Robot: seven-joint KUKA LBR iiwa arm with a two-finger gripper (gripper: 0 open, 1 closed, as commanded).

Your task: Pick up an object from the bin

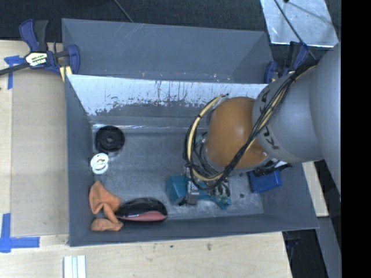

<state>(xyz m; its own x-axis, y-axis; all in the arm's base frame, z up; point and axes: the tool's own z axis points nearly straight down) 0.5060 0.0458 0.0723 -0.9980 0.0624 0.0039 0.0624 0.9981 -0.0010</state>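
Bin (pixel 148 155): matt grey metal, back wall scratched, worn pale. Orange cloth (pixel 102 202): soft, crumpled. Black oval thing (pixel 141 207): glossy, plastic-looking. Wrist cover (pixel 232 129): smooth orange, slight sheen

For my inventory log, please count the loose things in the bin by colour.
Black: 2, round black disc and oval black-and-pink thing
White: 1, small white ring
Orange: 1, crumpled orange cloth
Blue: 1, dark blue block
Teal: 1, teal block, partly hidden
Total: 6
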